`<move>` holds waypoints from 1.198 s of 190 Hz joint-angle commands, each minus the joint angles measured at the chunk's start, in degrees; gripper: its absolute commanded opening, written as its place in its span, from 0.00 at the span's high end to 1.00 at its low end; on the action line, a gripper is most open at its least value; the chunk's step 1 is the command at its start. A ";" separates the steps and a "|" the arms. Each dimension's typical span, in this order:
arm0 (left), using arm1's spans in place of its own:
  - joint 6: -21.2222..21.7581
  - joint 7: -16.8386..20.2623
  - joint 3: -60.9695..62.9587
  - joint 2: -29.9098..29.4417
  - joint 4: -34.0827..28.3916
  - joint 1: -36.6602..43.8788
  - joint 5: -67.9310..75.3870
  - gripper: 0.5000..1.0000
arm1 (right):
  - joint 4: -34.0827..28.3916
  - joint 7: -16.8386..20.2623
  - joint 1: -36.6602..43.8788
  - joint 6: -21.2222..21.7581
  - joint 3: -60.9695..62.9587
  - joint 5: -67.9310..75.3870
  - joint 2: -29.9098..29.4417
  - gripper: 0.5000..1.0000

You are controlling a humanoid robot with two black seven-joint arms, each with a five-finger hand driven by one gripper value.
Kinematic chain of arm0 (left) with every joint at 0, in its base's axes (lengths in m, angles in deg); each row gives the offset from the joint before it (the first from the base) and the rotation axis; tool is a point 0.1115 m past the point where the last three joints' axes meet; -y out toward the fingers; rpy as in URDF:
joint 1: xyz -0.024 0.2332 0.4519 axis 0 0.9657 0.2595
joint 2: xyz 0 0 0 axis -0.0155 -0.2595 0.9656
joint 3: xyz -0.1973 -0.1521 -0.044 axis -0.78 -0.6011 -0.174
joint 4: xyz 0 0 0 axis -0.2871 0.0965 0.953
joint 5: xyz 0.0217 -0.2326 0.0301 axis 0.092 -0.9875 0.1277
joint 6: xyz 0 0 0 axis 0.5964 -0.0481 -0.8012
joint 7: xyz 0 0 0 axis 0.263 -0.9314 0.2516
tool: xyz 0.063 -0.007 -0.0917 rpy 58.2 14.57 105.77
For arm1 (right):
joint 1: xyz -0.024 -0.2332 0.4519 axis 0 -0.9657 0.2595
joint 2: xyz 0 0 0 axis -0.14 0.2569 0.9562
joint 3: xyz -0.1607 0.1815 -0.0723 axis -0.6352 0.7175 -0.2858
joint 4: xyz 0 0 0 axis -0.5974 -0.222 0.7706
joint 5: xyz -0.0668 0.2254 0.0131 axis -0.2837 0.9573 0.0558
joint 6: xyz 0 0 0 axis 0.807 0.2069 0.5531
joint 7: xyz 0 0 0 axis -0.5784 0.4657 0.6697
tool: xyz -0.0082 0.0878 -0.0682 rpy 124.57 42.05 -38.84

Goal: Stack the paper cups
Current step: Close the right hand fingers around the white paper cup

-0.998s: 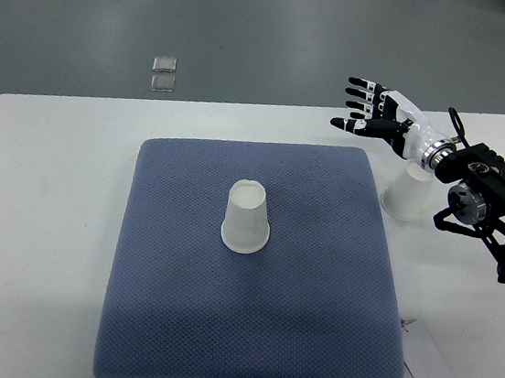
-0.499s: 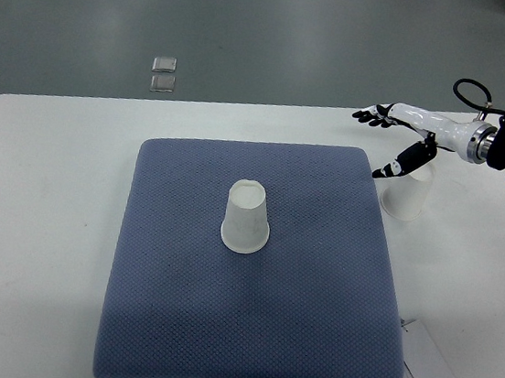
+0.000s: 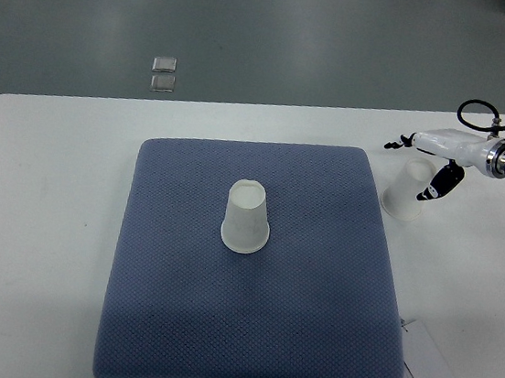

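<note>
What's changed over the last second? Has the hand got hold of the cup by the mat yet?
The right robot hand drew back toward the right edge and turned from a spread, palm-facing pose to edge-on, now right at the paper cup off the mat, thumb beside it. No grasp visible yet. That cup, the cup on the blue mat and the mat have not moved.

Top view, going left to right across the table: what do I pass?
Blue mat → inverted paper cup on the mat → second inverted paper cup off the mat → right hand, fingers around that cup but not closed.
</note>
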 commanded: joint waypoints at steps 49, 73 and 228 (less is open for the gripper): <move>0.00 0.05 0.00 0.00 0.00 0.00 0.00 0.00 | 3.82 0.01 0.15 -1.56 -1.65 -0.23 -2.00 0.25; 0.00 -0.04 0.00 0.00 0.00 0.00 0.00 0.00 | 3.91 -0.08 0.23 -1.56 -2.79 -0.23 -2.00 0.28; 0.00 0.05 0.00 0.00 0.00 0.00 0.00 0.00 | 7.16 -0.70 0.23 -1.74 -2.88 -0.15 -4.29 0.82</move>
